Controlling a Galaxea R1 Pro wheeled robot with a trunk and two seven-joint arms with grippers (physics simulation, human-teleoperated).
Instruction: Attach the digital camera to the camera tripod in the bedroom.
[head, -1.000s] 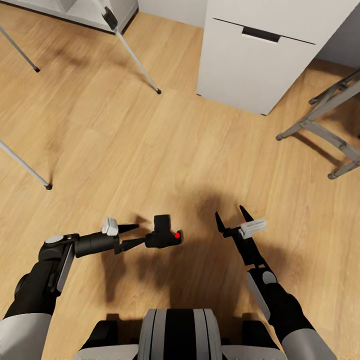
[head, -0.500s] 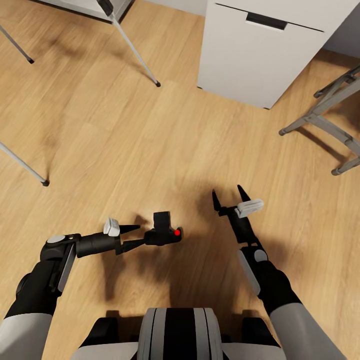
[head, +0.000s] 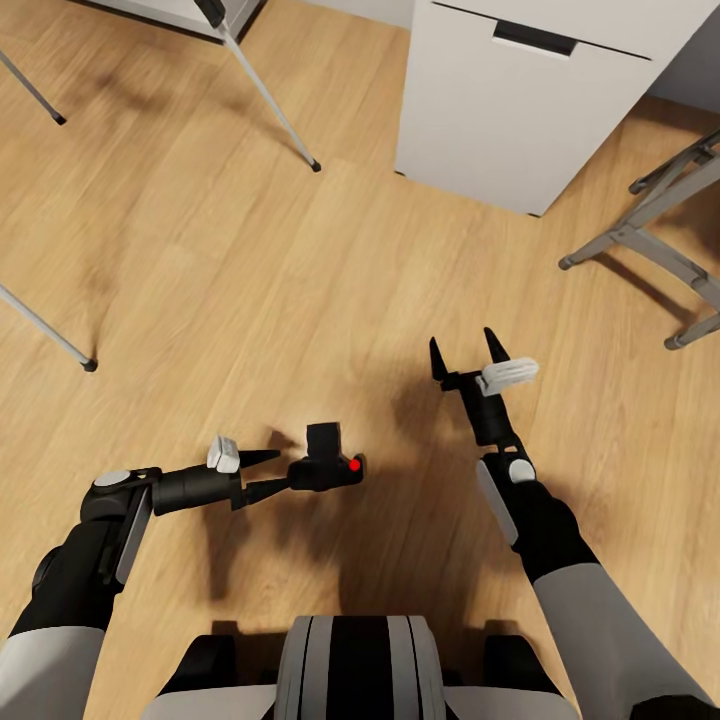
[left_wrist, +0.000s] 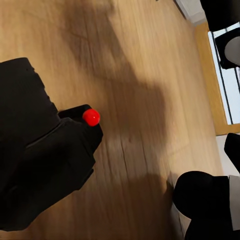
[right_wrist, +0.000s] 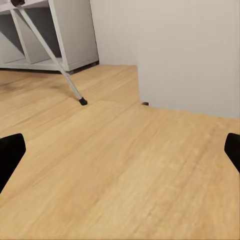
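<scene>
The digital camera (head: 325, 468), small and black with a red dot, lies on the wood floor at the fingertips of my left gripper (head: 285, 470), which is open. In the left wrist view the camera (left_wrist: 47, 165) is close and dark, its red dot (left_wrist: 91, 117) bright. Thin silver legs of the camera tripod (head: 268, 100) stand far ahead to the left, another leg (head: 45, 328) at the left edge; its head is out of view. My right gripper (head: 462, 342) is open and empty over bare floor. In the right wrist view one tripod leg (right_wrist: 50, 52) ends in a black foot.
A white cabinet (head: 500, 110) with a drawer slot stands ahead to the right. A grey metal-framed stool (head: 650, 220) is at the right edge. A white cube shelf (right_wrist: 55, 35) stands behind the tripod. Open wood floor lies between me and the tripod.
My right arm has reached forward, its open gripper now further from my body. The view shifted slightly early on. The left gripper and camera have stayed put.
</scene>
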